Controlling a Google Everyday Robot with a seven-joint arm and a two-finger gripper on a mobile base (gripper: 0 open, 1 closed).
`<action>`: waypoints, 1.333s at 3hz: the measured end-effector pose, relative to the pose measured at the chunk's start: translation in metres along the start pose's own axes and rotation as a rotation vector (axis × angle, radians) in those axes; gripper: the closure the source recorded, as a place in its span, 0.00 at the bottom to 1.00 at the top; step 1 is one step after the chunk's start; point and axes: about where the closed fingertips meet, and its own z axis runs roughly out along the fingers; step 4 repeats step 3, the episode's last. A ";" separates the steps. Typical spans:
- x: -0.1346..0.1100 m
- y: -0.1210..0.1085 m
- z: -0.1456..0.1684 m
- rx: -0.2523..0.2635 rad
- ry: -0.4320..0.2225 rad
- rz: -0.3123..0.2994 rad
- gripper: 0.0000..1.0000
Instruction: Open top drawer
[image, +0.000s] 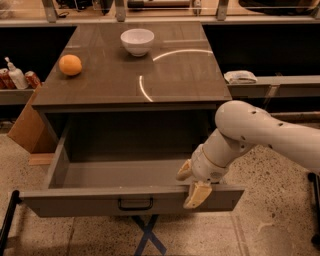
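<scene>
The top drawer (125, 200) is pulled far out from under the grey-brown tabletop, and its grey interior (120, 172) is empty. A small dark bar handle (135, 204) sits at the centre of its front. My gripper (191, 183) is at the right part of the drawer front's top edge, to the right of the handle. Its two tan fingers stand apart: one finger (184, 171) is inside the drawer and the other (197, 195) hangs over the front face. My white arm (260, 132) reaches in from the right.
A white bowl (137, 41) and an orange (70, 65) sit on the tabletop (175, 75). A cardboard box (27, 127) leans on the floor at the left, with bottles and cans (15, 77) on a shelf behind. A white object (241, 76) lies on a ledge to the right.
</scene>
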 end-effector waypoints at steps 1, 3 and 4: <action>0.002 -0.004 -0.015 0.020 0.013 -0.009 0.00; 0.003 -0.013 -0.083 0.111 0.084 -0.042 0.00; 0.003 -0.013 -0.083 0.111 0.084 -0.042 0.00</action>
